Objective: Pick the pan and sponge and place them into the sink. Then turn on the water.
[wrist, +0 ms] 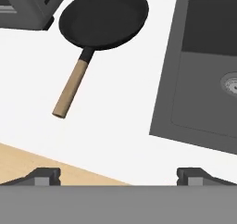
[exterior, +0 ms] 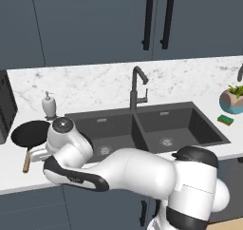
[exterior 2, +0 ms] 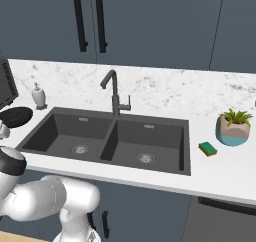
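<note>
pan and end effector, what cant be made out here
- Pan: in the left base view the arm covers its right edge and part of the handle.
- Pan, right base view: cut off by the left edge.
- End effector: hand view shows the fingertips, set wide apart.

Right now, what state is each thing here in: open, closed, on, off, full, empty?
gripper: open, holding nothing
pan: empty, flat on the counter left of the sink
sink: both basins empty
faucet: off, no stream
sponge: lying on the counter, right of the sink
upper cabinet doors: closed
</note>
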